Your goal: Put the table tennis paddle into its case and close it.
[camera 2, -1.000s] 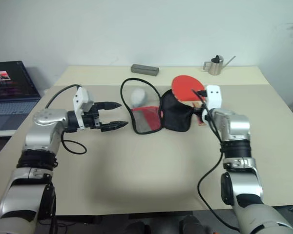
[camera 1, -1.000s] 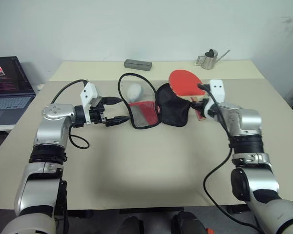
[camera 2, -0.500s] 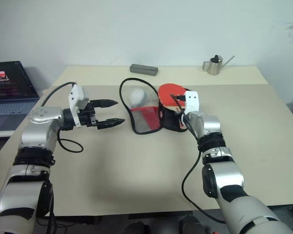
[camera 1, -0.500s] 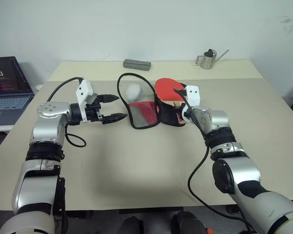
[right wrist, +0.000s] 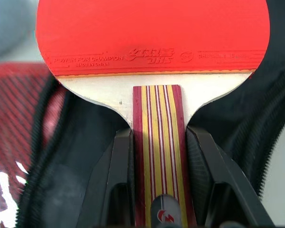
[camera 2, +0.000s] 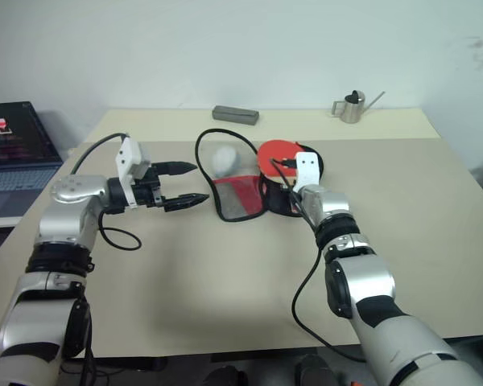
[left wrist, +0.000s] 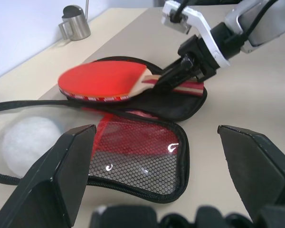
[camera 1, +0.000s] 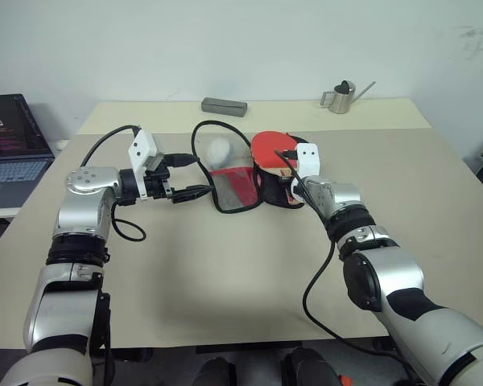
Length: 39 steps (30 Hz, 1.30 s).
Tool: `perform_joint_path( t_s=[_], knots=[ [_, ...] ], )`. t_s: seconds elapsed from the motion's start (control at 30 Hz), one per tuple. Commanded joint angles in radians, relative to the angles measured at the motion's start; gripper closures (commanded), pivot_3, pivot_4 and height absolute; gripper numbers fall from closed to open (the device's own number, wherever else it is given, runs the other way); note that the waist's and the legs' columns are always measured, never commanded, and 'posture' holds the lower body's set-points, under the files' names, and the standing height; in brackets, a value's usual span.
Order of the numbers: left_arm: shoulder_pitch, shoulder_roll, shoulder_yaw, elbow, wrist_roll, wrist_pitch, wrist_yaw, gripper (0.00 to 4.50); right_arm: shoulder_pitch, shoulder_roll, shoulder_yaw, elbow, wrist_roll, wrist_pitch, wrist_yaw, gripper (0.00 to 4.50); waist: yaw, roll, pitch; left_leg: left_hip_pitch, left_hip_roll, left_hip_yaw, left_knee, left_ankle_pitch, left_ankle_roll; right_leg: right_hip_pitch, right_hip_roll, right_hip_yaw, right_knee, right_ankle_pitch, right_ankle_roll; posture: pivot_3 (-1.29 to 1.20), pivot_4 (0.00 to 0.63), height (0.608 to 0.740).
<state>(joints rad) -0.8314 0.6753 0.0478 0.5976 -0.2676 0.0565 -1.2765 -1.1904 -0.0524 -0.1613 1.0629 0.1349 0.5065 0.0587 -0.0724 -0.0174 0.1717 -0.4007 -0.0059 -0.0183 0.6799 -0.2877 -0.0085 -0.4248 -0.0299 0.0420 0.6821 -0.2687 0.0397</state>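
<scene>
The right end effector (right wrist: 156, 171) is clenched on the striped wooden handle of the red rubber-faced table tennis paddle (camera 1: 270, 147), held at frame centre over the unzipped black fabric case (camera 1: 245, 178); the left end effector (camera 1: 191, 175) hangs released. Judged: insertion unfinished, zipping remains

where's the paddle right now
The table tennis paddle is mid-table in the head views, gripped by its handle in the right gripper, its red face over the open black case.
</scene>
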Motion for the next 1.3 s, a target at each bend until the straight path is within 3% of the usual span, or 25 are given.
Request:
perform_joint_path(
  t_s=[0.03,0.77,0.8,0.87,1.1,1.3],
  knots=[
    [-0.004,0.011,0.02,-0.038,-0.01,-0.014,0.005,0.0,-0.044,0.002,0.013,-0.005,-0.018,-0.063,-0.008,3.41,-0.003,0.0,0.0,0.0,0.0,0.0,0.0,0.0,0.0,0.0,0.0,0.0,0.0,0.0,0.0,0.0,0.15,0.74],
    [-0.002,0.009,0.016,-0.04,-0.005,-0.016,0.015,0.0,-0.034,0.029,0.029,0.036,-0.044,-0.114,-0.03,3.41,-0.011,0.0,0.0,0.0,0.0,0.0,0.0,0.0,0.0,0.0,0.0,0.0,0.0,0.0,0.0,0.0,0.15,0.74],
    [-0.003,0.009,0.016,-0.039,-0.004,-0.017,0.015,0.0,-0.035,0.031,0.023,0.033,-0.038,-0.113,-0.036,2.85,-0.011,0.0,0.0,0.0,0.0,0.0,0.0,0.0,0.0,0.0,0.0,0.0,0.0,0.0,0.0,0.0,0.15,0.74],
    [-0.004,0.008,0.015,-0.037,-0.003,-0.018,0.016,0.0,-0.037,0.035,0.015,0.027,-0.03,-0.109,-0.039,2.44,-0.012,0.0,0.0,0.0,0.0,0.0,0.0,0.0,0.0,0.0,0.0,0.0,0.0,0.0,0.0,0.0,0.15,0.74],
    [-0.006,0.003,0.013,-0.031,0.0,-0.022,0.019,0.0,-0.052,0.048,0.003,-0.011,-0.019,-0.113,-0.072,0.15,-0.012,0.0,0.0,0.0,0.0,0.0,0.0,0.0,0.0,0.0,0.0,0.0,0.001,0.0,0.0,0.0,0.15,0.74],
    [-0.011,0.0,0.01,-0.028,0.0,-0.023,0.019,0.0,-0.044,0.046,0.0,-0.024,-0.023,-0.107,-0.082,0.02,-0.013,0.0,0.0,0.0,0.0,0.0,0.0,0.0,-0.001,0.0,0.0,0.0,0.0,0.0,0.0,0.0,0.15,0.74]
  ],
)
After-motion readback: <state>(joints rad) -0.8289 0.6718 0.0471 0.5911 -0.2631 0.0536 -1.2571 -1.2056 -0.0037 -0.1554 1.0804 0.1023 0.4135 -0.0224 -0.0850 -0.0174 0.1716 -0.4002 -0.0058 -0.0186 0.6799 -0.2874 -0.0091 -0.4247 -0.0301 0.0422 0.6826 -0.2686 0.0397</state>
